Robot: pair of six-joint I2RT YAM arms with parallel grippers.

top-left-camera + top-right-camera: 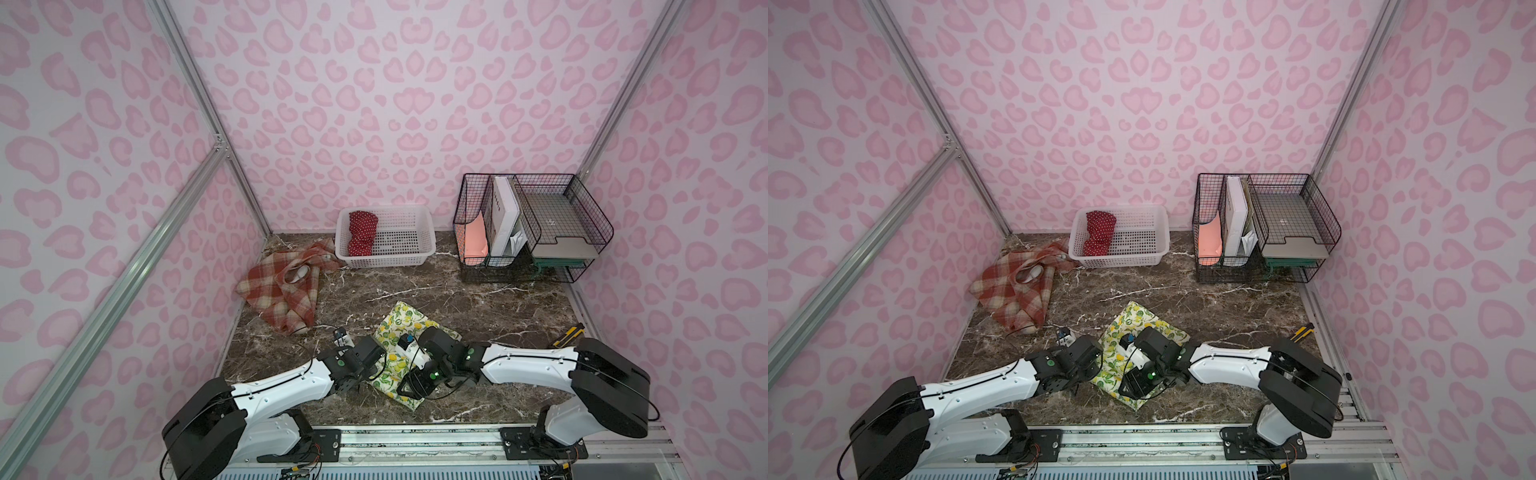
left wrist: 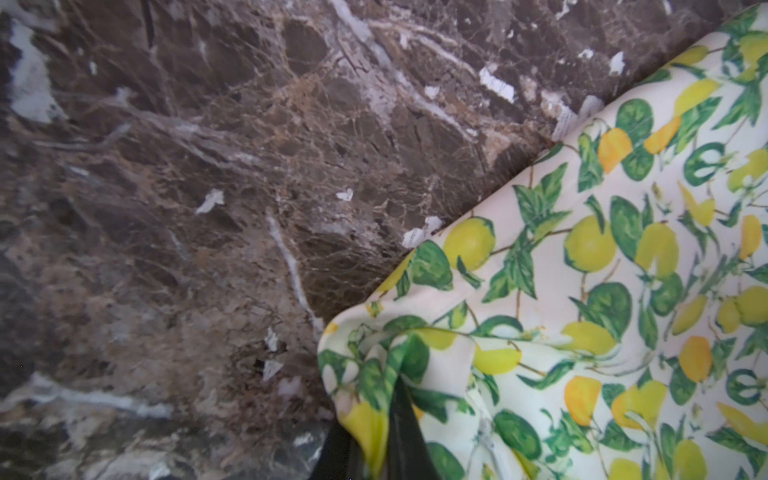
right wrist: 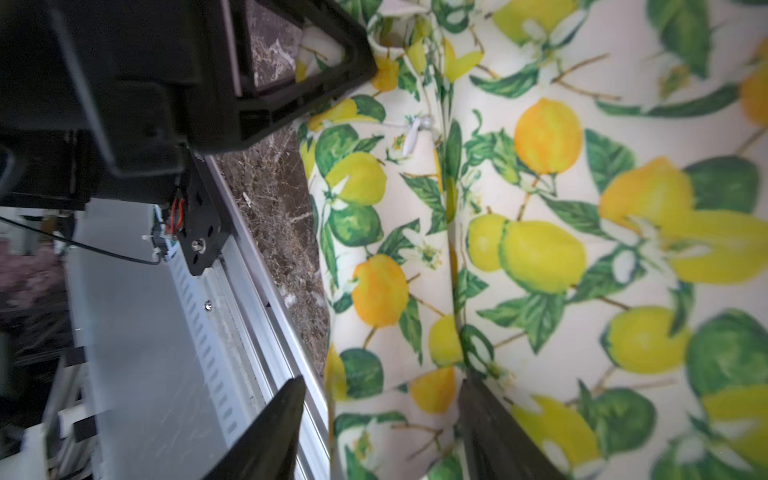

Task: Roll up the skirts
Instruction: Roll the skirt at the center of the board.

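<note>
We are working on the lemon skirt (image 1: 400,319), which is lying near the arms on the worktop (image 1: 478,307). We are judging it light, limp and slippery (best pinched at a hem). The left jaws are clamping its bunched edge, and the right jaws are standing apart above it. We are counting three skirts: this one, one plaid skirt (image 1: 274,291) beside the basket (image 1: 399,261), and one polka-dot skirt (image 1: 361,232) inside.
</note>
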